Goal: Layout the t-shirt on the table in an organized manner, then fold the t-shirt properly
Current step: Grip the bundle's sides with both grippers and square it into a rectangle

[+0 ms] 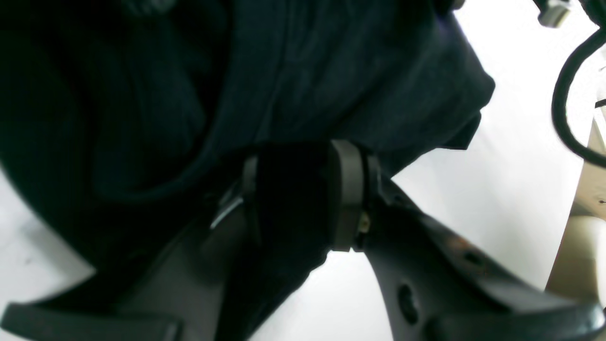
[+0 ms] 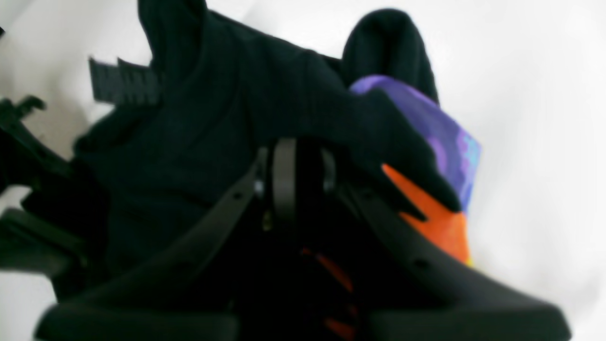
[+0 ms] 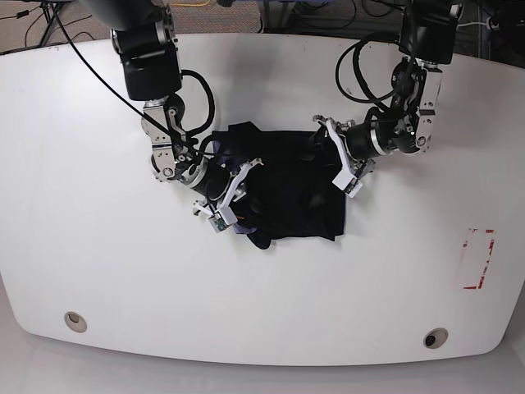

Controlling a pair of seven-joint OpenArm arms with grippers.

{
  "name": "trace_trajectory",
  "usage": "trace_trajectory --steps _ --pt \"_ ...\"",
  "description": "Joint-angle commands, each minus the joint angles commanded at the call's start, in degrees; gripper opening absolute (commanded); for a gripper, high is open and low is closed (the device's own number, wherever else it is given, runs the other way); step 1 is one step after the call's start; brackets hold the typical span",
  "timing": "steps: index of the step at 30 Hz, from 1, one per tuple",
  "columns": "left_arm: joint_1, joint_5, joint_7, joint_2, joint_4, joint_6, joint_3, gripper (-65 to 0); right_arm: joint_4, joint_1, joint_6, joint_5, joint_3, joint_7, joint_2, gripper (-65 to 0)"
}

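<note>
In the base view the table (image 3: 98, 263) fills the frame, white, with a round hole (image 3: 75, 321) near its left front corner, another hole (image 3: 435, 337) near the right front, and a red tape rectangle (image 3: 477, 259) toward the right edge. The t-shirt (image 3: 287, 185) lies bunched in a dark heap at the middle of the table, between the two arms.

On the left of that view, the right arm (image 3: 152, 70) comes down from the far edge, bends at the elbow and reaches rightward and slightly nearer, low over the table. The right gripper (image 3: 238, 197) is at the heap's left edge. Its wrist camera shows the fingers (image 2: 284, 184) drawn close together with a fold of black cloth pinched between them; purple and orange print (image 2: 440, 189) shows on the cloth just to the right.

On the right of the base view, the left arm (image 3: 418, 82) drops from the far edge, then bends leftward, its forearm lying almost level. The left gripper (image 3: 328, 156) meets the heap's far right edge. In its wrist view the fingers (image 1: 348, 194) stand narrowly apart, clamping a thick wad of the dark cloth, with more cloth draped above and bare table to the right. A black cable (image 1: 565, 109) loops at that view's right edge.
</note>
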Motion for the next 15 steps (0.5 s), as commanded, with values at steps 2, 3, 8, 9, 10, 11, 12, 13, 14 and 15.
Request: trace_trajectory --steps 2,3,8,9,10,11,12,13,14,15 --pt "0.0 0.0 0.09 -1.14 1.58 -2.29 -0.09 -47.2 2.02 -0.18 -0.09 0.0 0.0 -2.64 0.18 -58.7" --pt "0.0 0.0 0.26 -2.11 2.99 -3.96 -0.09 -47.2 3.43 -0.18 -0.09 0.0 0.0 -4.84 0.18 -58.7" --pt "-2.46 0.09 3.96 -4.04 8.09 -4.79 -0.18 -47.2 10.11 -2.02 -0.26 0.0 0.09 -10.81 0.53 -59.0" --pt "-3.08 0.09 4.92 -4.22 8.62 -4.79 -0.18 -47.2 12.13 -2.64 -0.26 0.0 0.09 -11.6 0.62 -59.0" --pt "-3.96 0.09 6.33 -4.4 9.76 -4.79 -0.18 -47.2 15.03 -3.52 -0.35 0.0 0.09 -12.75 0.62 -59.0" --pt "-4.75 0.09 7.56 -4.4 10.81 -4.79 -0.18 -47.2 17.76 -4.31 -0.35 0.0 0.26 -13.8 0.62 -59.0" --pt "-5.63 0.0 8.88 -4.4 12.48 -4.79 -0.35 -47.2 20.57 -5.19 -0.35 0.0 0.97 -15.21 0.62 -58.8" --pt "-5.89 0.0 9.58 -4.31 13.71 -4.79 -0.62 -47.2 23.03 -5.8 -0.35 0.0 1.76 -16.7 0.62 -58.8" --pt "-6.15 0.0 10.2 -4.22 14.77 -4.79 -0.97 -47.2 24.88 -6.24 -0.35 0.0 2.46 -17.85 0.26 -58.8" --pt "-6.24 0.0 11.08 -3.96 16.7 -4.79 -1.58 -47.2 27.69 -6.68 -0.35 0.0 3.34 -19.69 0.09 -58.8"
